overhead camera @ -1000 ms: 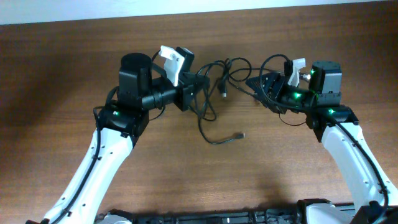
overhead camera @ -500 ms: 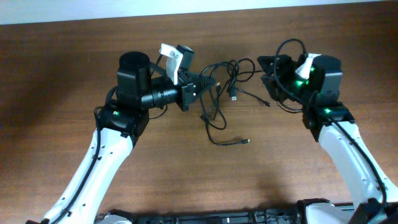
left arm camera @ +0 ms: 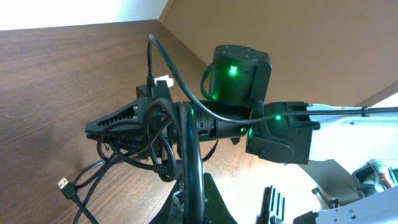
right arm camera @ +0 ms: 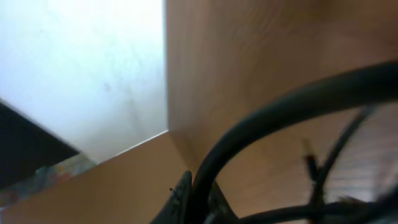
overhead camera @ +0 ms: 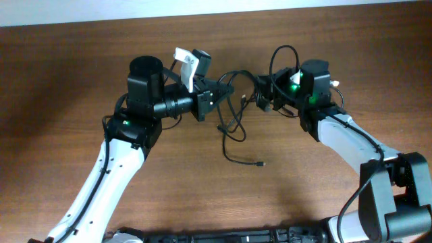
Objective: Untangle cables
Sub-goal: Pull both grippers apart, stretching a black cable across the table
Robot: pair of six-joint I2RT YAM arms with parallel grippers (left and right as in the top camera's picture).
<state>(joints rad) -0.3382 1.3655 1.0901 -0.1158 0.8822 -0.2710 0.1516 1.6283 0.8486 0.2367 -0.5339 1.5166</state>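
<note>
Light, limp, snag-prone cables [left arm camera: 186, 144] suit pinching beside their knot, where the left gripper [overhead camera: 225, 88] clamps a strand and the right gripper [left arm camera: 102, 126] has its jaws together.

cables [left arm camera: 189, 155]: black | table [overhead camera: 67, 81]: brown, streaked wood grain | my left claw [overhead camera: 226, 88]: black, with a white piece behind it | my right claw [overhead camera: 263, 100]: black | my arms [overhead camera: 108, 169]: white shells, black joints | lights [overhead camera: 294, 86]: green | wall [overhead camera: 202, 5]: white

Thin blk cables [overhead camera: 233, 111], tangled bundle w/ loose loops, one plug-tipped tail apart toward front.
</note>
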